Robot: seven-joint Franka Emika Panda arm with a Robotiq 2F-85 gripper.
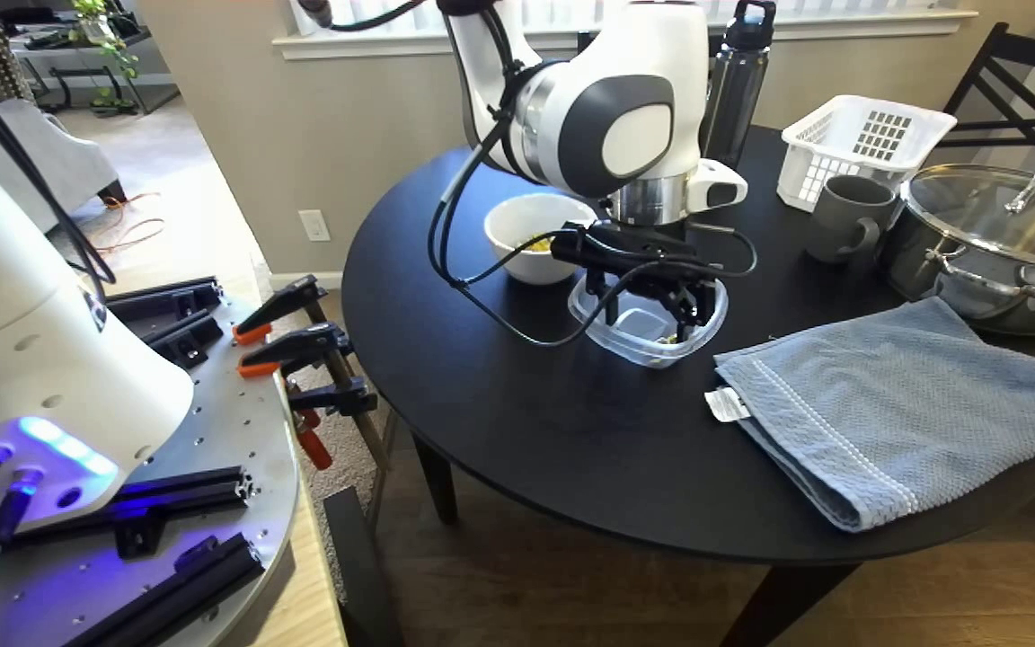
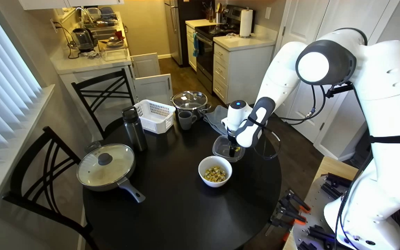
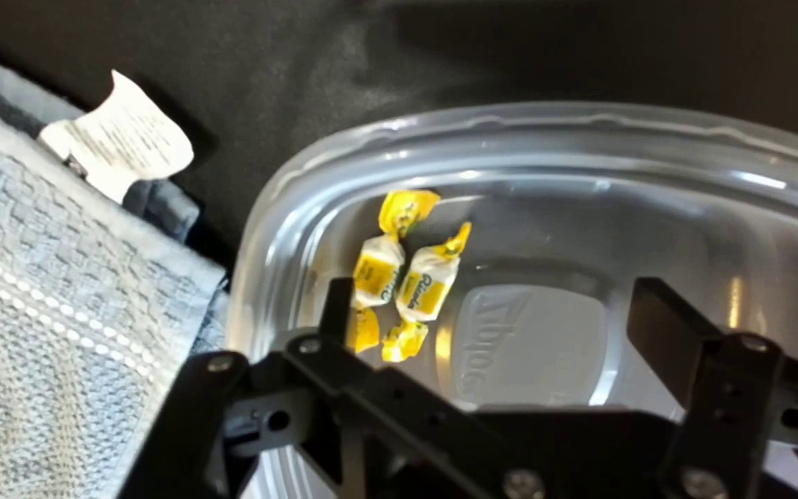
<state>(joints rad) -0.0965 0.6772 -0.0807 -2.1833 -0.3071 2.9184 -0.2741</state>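
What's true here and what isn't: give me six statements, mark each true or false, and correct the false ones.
1. The end effector is open. True.
2. The bowl is empty. False: the bowl holds yellow and white pieces.
3. The clear tub holds wrapped candies. True.
4. The towel is bright red. False: the towel is bluish gray.
5. The bottle stands upright. True.
6. The pan is uncovered. False: a lid covers the pan.

Candy wrapper (image 3: 429, 287) reads "Ricola"; container base (image 3: 537, 343) reads "Ziploc" (rather faintly).
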